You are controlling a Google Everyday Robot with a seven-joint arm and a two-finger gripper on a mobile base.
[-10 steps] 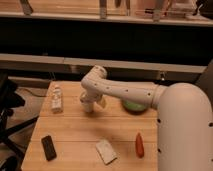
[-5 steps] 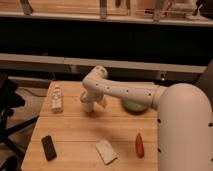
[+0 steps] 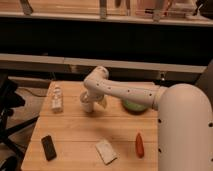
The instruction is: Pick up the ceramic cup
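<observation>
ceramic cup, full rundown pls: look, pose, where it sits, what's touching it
The ceramic cup is a small white handleless tumbler. It appears upright on the wooden table, in the far-middle area, right of the small bottle and left of the green bowl. Its upper part is hidden behind the arm's end, so the rim and inside cannot be seen. The gripper is down at the cup; whether it actually touches the cup cannot be made out.

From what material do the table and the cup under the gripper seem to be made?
The table looks like wood: pale planks with visible seams, matte finish. The ceramic cup, at the gripper, looks white and smooth, possibly glazed ceramic, though plastic cannot be excluded. The green bowl beside it is mostly hidden by the arm.
</observation>
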